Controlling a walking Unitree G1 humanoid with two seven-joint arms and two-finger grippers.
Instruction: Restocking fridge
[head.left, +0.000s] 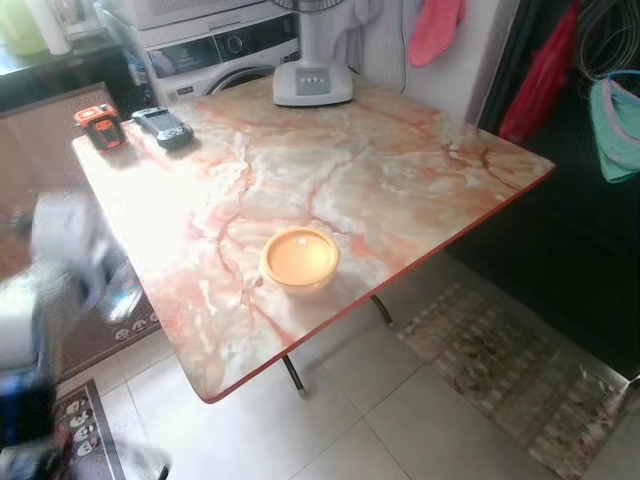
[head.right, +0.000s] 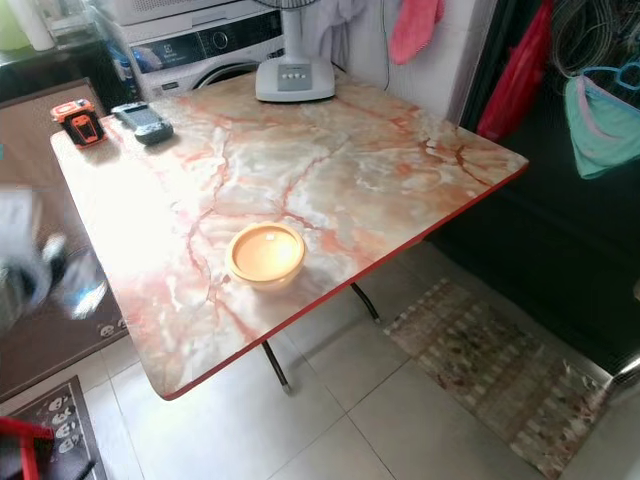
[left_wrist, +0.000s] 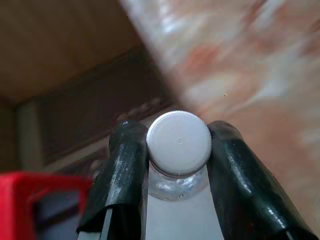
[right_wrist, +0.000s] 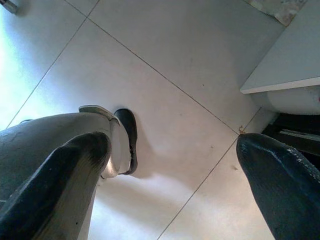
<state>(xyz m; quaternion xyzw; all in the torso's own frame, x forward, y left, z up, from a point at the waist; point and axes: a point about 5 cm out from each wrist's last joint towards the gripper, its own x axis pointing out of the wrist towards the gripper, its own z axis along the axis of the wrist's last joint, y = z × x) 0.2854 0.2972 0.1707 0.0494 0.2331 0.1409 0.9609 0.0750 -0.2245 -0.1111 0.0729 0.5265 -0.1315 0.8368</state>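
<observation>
The left gripper (left_wrist: 177, 165) was clamped on a clear bottle (left_wrist: 176, 210), its two black fingers (left_wrist: 125, 165) pressed either side of the neck just under the white ribbed cap (left_wrist: 179, 142). In the head views that arm was a grey blur at the robot's left, beside the near corner of the marble-patterned surface (head.left: 400, 170), so the bottle sat off the surface's edge, above the floor. On the surface a yellow bowl (head.left: 299, 260) stood near the front edge, well apart from everything else. At the far left corner an orange tape measure (head.left: 98, 125) lay just beside a dark handheld device (head.left: 162, 126). A white fan base (head.left: 312, 83) stood at the far edge, with a washing machine (head.left: 215, 50) behind it. The right gripper (right_wrist: 175, 170) hung over the tiled floor (right_wrist: 190, 65), fingers spread wide and holding nothing. A patterned rug (head.left: 500, 370) lay on the floor to the right of the surface.
</observation>
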